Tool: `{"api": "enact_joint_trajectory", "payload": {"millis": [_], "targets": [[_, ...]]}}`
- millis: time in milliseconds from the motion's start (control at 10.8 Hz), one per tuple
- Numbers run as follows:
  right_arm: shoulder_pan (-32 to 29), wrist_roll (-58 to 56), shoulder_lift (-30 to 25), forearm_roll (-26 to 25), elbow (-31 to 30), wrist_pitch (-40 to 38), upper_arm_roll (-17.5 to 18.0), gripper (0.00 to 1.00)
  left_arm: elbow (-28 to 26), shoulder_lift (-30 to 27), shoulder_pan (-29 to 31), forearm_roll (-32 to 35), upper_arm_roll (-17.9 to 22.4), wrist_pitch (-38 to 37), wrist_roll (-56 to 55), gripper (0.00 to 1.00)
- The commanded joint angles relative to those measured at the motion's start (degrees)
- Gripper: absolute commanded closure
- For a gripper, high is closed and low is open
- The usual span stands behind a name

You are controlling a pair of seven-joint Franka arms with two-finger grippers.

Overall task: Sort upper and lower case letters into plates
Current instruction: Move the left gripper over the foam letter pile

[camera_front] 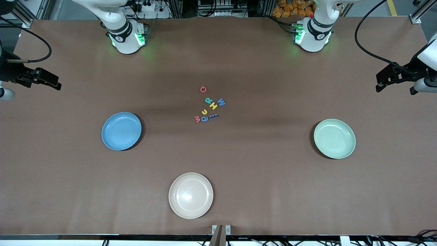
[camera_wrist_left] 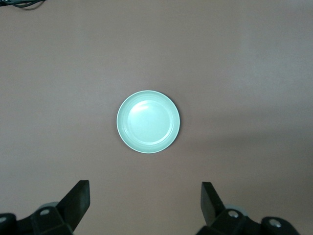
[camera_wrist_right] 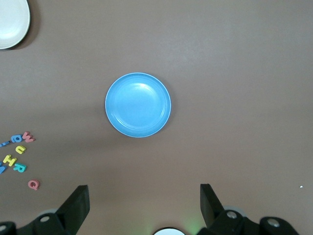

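Several small colored letters (camera_front: pixel 209 106) lie clustered mid-table; a red Q (camera_front: pixel 203 89) lies slightly apart, toward the robots' bases. The right wrist view catches them too, letters (camera_wrist_right: pixel 19 168). The blue plate (camera_front: pixel 121 131) (camera_wrist_right: pixel 138 105) sits toward the right arm's end and holds nothing. The mint green plate (camera_front: pixel 334 138) (camera_wrist_left: pixel 148 122) sits toward the left arm's end, also bare. My left gripper (camera_front: pixel 380 83) (camera_wrist_left: pixel 145 188) hangs open high over its end of the table. My right gripper (camera_front: pixel 54 82) (camera_wrist_right: pixel 143 192) hangs open high over the other end. Neither holds anything.
A beige plate (camera_front: pixel 191 195) (camera_wrist_right: pixel 10 22) rests near the table edge closest to the front camera, nearer than the letters. Brown table surface spreads between the plates and the letters. Both arm bases stand along the edge by the robots.
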Motion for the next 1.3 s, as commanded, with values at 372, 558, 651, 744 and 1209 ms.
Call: {"api": "enact_joint_trajectory", "payload": {"millis": [372,558,651,744,1209], "targets": [[0.1,0.7,-0.1,-0.4,0.6,-0.8,-0.1,0.0,0.6,2.4,-3.4,-0.9,-3.1,-0.6,-1.4,0.0],[0.1,0.7,-0.1,-0.3,0.6,-0.7,-0.1,0.0,0.3,6.0,-6.9,-0.6,-8.8,0.7,-1.4,0.0],[0.3,0.7,-0.1,-0.2,0.6,-0.6,-0.1,0.0,-0.3,7.7,-8.1,-0.6,-12.1,2.9,-1.5,0.0],[0.3,0.7,-0.1,-0.1,0.6,-0.6,0.0,0.0,-1.5,9.4,-9.4,-1.1,-14.5,6.0,-2.3,0.0],[0.4,0.7,-0.1,0.0,0.7,-0.5,0.0,0.0,-5.3,20.8,-19.3,0.3,-19.3,21.7,-7.8,0.0]]}}
